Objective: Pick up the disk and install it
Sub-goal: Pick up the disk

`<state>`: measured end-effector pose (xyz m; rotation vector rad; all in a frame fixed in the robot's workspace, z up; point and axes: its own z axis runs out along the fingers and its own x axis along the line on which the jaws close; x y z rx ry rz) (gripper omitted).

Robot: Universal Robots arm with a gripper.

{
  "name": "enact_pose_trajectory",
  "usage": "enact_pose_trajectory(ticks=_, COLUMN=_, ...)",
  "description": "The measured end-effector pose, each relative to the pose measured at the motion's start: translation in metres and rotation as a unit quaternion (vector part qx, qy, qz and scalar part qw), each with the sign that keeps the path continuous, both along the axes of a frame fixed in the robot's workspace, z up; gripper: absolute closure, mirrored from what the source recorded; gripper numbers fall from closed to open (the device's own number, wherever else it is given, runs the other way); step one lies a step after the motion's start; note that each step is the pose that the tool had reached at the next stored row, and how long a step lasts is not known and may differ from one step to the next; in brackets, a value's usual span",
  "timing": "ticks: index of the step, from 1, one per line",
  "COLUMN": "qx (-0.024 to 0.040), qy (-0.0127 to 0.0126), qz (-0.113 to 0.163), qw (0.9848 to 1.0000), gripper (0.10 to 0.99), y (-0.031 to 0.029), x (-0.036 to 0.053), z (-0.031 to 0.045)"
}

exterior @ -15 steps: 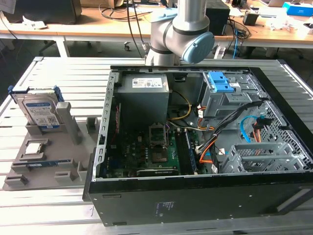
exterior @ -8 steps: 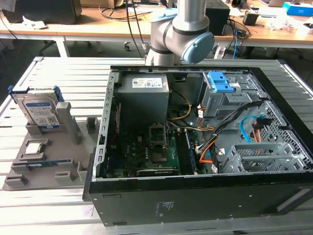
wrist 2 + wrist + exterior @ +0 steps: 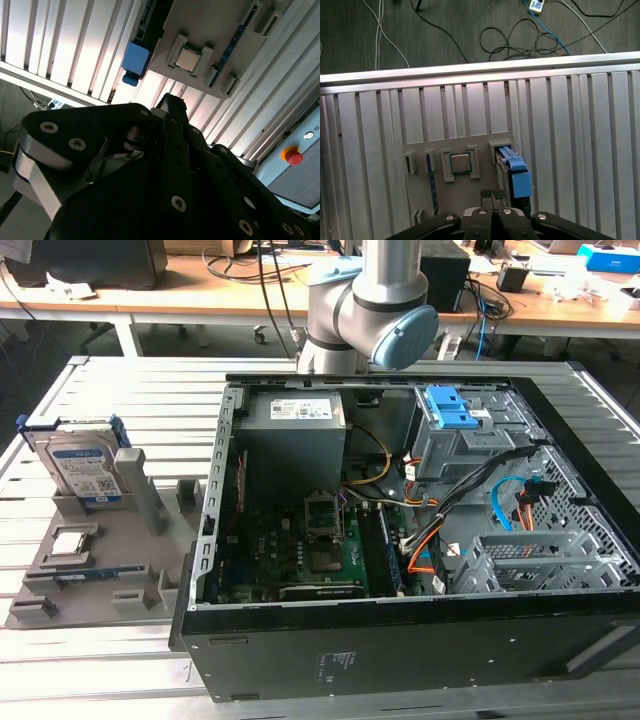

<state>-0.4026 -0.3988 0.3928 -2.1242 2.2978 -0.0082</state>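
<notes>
Disk (image 3: 516,176) edge-on, label hidden, near end lost behind gripper (image 3: 492,194) (jaws pressed together, empty); upright in grey fixture (image 3: 120,550) slot, long top edge pointing toward jaws, left of computer case (image 3: 400,660).

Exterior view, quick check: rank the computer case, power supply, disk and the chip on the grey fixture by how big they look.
1. computer case, by far the largest
2. power supply
3. disk, standing upright in the fixture
4. chip, the smallest
</notes>
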Motion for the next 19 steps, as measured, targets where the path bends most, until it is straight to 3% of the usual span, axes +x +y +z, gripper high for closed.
enact_pose_trajectory(ticks=7, qx=0.0000, qy=0.0000, qz=0.000, qw=1.0000, gripper=0.973, y=0.0001, x=0.0000, z=0.0000)
enact_pose_trajectory(ticks=12, qx=0.0000, qy=0.0000, qz=0.000, qw=1.0000, gripper=0.612, y=0.0001, x=0.0000, z=0.0000)
enact_pose_trajectory(ticks=13, qx=0.0000, qy=0.0000, qz=0.000, qw=1.0000, gripper=0.612, y=0.0001, x=0.0000, z=0.0000)
enact_pose_trajectory(ticks=14, qx=0.0000, qy=0.0000, qz=0.000, qw=1.0000, gripper=0.545, y=0.0002, x=0.0000, z=0.0000)
enact_pose_trajectory(ticks=16, qx=0.0000, qy=0.0000, qz=0.000, qw=1.0000, gripper=0.545, y=0.0003, x=0.0000, z=0.0000)
enact_pose_trajectory(ticks=19, qx=0.0000, qy=0.0000, qz=0.000, qw=1.0000, gripper=0.545, y=0.0071, x=0.0000, z=0.0000)
